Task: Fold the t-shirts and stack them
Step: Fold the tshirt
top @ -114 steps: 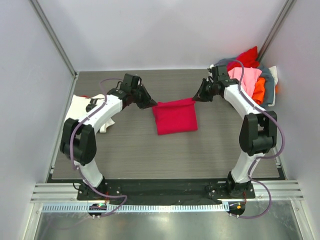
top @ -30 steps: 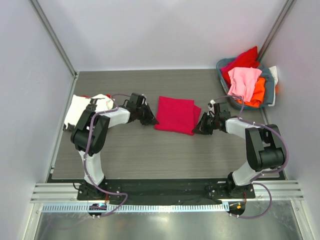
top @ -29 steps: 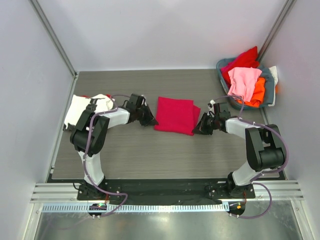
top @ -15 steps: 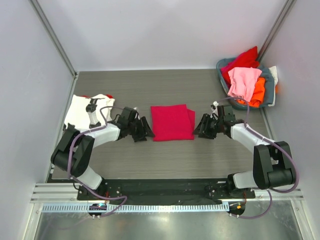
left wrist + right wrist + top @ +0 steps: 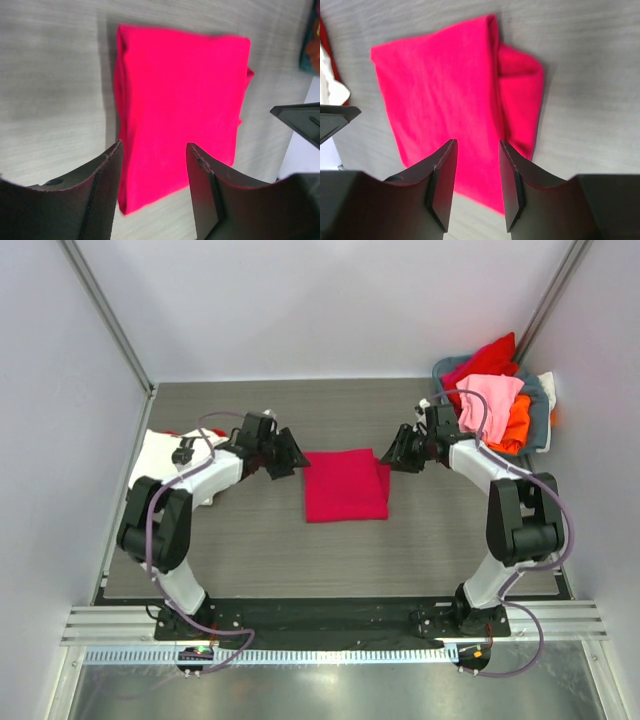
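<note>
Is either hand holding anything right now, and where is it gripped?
Nothing is held: the left hand and right hand are open, off the folded crimson t-shirt.

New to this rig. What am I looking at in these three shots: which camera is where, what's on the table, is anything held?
Two small robot arms, the left arm and the right arm, are bolted at the near edge of a table. Each ends in a two-finger gripper. The wide picture comes from a fixed camera above and behind them, showing the left gripper and the right gripper. The other two pictures come from cameras on the wrists, so the dark shapes at the bottom are each arm's own fingers.

A folded crimson t-shirt lies flat mid-table between the grippers. A white t-shirt lies at the left edge, partly behind the left arm. A grey-blue basket in the far right corner holds red, pink and orange clothes. Both grippers are open and hold nothing.
</note>
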`<control>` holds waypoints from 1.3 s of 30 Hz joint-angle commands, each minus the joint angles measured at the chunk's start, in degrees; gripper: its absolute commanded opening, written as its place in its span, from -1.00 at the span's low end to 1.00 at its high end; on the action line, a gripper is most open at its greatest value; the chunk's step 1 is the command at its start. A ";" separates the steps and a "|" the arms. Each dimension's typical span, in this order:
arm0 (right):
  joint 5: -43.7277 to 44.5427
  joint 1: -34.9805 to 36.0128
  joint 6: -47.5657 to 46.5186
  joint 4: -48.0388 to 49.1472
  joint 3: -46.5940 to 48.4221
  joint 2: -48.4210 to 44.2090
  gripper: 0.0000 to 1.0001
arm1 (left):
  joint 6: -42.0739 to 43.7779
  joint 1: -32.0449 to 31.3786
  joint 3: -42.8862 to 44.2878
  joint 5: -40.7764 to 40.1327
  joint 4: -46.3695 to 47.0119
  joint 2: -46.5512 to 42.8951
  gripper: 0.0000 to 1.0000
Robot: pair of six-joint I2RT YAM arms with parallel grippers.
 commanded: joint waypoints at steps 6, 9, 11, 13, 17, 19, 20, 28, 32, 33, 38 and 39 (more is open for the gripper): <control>-0.38 -0.01 -0.17 0.33 11.14 11.32 -0.14 | -0.44 1.56 11.32 -0.11 -1.06 12.11 0.03; -0.82 -0.01 -0.09 0.68 12.82 14.13 -0.15 | -0.70 1.82 13.52 -0.11 -0.97 14.05 -0.01; -1.69 -0.01 0.44 1.12 13.43 16.15 -0.16 | -0.88 1.91 14.58 -0.02 -0.97 15.64 -0.02; -2.22 -0.01 0.79 2.18 14.05 17.30 -0.16 | -1.14 2.17 14.93 -0.02 -0.97 16.60 -0.03; -4.15 -0.01 2.02 4.11 15.02 19.93 -0.15 | -1.05 2.53 15.46 0.15 -0.53 17.84 -0.03; -4.68 0.08 2.29 4.81 15.46 21.17 -0.16 | -1.05 2.61 16.25 0.77 -0.27 18.45 -0.09; -4.95 0.08 2.46 4.99 15.63 21.43 -0.16 | -1.05 2.70 16.43 1.03 -0.18 18.98 -0.11; -6.53 0.43 2.90 6.93 16.60 22.49 -0.17 | -1.67 2.62 19.50 2.88 0.44 21.97 -0.36; -6.62 0.43 2.99 7.01 17.39 23.10 -0.17 | -1.67 2.61 19.77 2.53 0.43 22.15 -0.44; -6.53 0.52 2.91 7.01 17.83 23.36 -0.19 | -1.67 2.61 19.77 2.44 0.43 22.15 -0.49; -7.14 0.78 3.25 7.01 18.80 24.86 -0.31 | -1.67 2.79 20.21 2.61 0.44 22.58 -0.60; -7.32 0.87 3.34 7.01 18.97 25.04 -0.35 | -1.67 2.79 20.38 2.70 0.52 22.67 -0.62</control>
